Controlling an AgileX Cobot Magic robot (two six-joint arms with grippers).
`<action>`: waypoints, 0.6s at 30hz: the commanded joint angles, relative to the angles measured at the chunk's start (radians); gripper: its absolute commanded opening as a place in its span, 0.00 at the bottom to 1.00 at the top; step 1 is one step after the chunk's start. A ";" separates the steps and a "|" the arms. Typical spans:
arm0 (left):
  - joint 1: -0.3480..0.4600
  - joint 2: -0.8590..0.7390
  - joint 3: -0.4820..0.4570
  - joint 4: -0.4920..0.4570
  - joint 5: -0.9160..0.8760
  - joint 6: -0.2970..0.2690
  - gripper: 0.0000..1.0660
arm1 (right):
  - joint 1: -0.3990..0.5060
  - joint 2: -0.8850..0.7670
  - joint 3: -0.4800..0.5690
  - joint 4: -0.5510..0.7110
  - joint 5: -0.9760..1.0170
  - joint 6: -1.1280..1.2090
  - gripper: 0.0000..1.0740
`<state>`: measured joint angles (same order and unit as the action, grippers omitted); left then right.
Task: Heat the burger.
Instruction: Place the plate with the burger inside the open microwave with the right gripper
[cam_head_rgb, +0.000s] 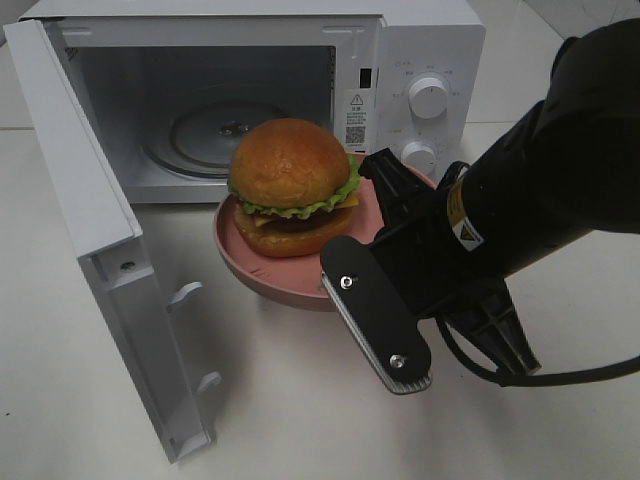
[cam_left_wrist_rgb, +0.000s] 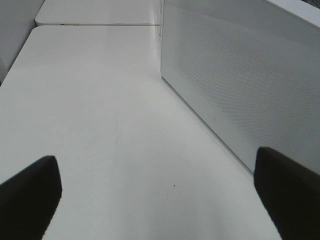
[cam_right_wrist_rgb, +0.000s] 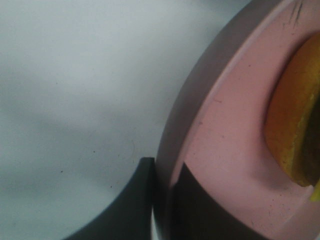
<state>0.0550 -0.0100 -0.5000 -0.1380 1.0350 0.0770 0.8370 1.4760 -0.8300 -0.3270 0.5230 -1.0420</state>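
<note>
Right end effector (cam_right_wrist_rgb: 161, 172) pinches the rim of the round pink plate (cam_head_rgb: 240, 255) so the golden-bunned burger (cam_head_rgb: 290, 175) sits level, open white microwave (cam_head_rgb: 440, 45) just ahead.

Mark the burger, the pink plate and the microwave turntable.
burger (cam_head_rgb: 290, 165): exterior high view, top bun.
pink plate (cam_head_rgb: 245, 268): exterior high view, lower left rim.
turntable (cam_head_rgb: 200, 135): exterior high view, glass left of centre.

Glossy-bunned burger (cam_head_rgb: 290, 180); matt pink plastic plate (cam_head_rgb: 229, 241); smooth white table (cam_head_rgb: 300, 400)
</note>
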 joint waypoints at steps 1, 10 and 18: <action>0.002 -0.018 0.003 -0.001 -0.006 0.001 0.92 | -0.041 -0.009 -0.040 0.120 -0.060 -0.193 0.00; 0.002 -0.018 0.003 -0.001 -0.006 0.001 0.92 | -0.089 -0.009 -0.068 0.243 -0.065 -0.349 0.00; 0.002 -0.018 0.003 -0.001 -0.006 0.001 0.92 | -0.089 -0.009 -0.068 0.203 -0.086 -0.340 0.00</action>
<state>0.0550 -0.0100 -0.5000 -0.1380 1.0350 0.0770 0.7510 1.4760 -0.8800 -0.1180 0.5090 -1.3700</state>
